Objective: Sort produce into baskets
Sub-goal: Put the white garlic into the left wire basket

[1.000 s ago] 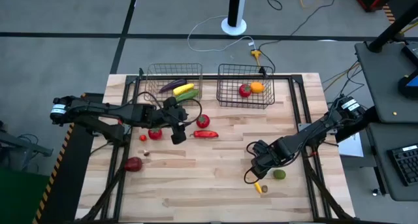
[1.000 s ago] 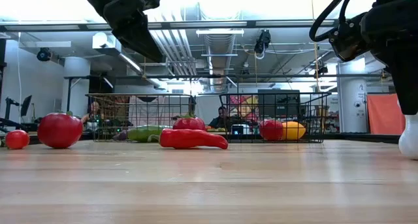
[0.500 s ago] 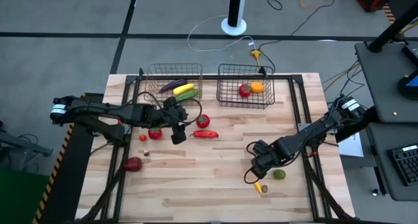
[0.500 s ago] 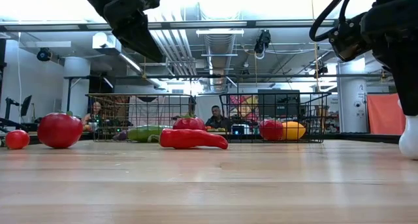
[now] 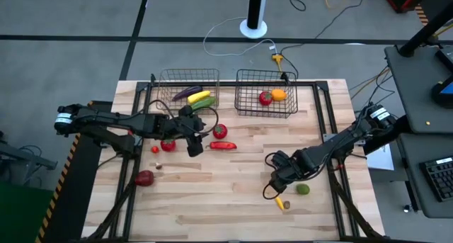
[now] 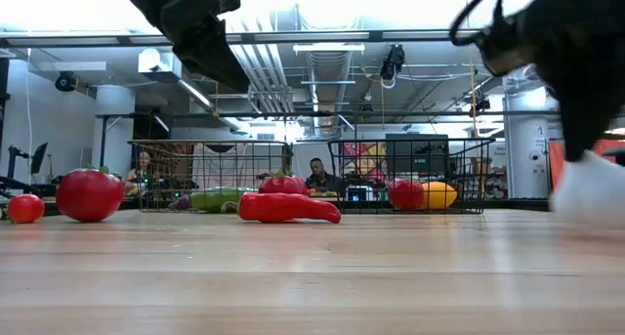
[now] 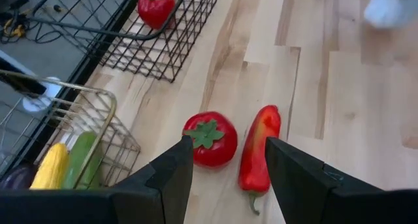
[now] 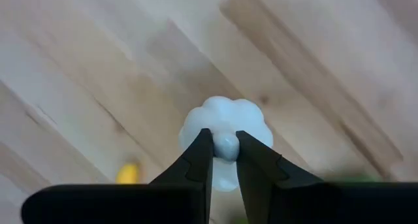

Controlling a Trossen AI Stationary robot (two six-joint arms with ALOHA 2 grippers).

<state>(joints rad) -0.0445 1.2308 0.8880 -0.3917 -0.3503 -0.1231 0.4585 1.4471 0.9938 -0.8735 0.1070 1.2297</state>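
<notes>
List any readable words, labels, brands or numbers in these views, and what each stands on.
None can be read.
The white bands on the left arm and right arm carry marks too small to read.
The produce, both baskets and the table bear no visible text.

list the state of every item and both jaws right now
right gripper: jaws shut on the white garlic
left gripper: jaws open, empty, above the red tomato and red pepper
copper basket: holds eggplant, corn, cucumber
grey basket: holds a tomato and orange
large tomato: loose on table
</notes>
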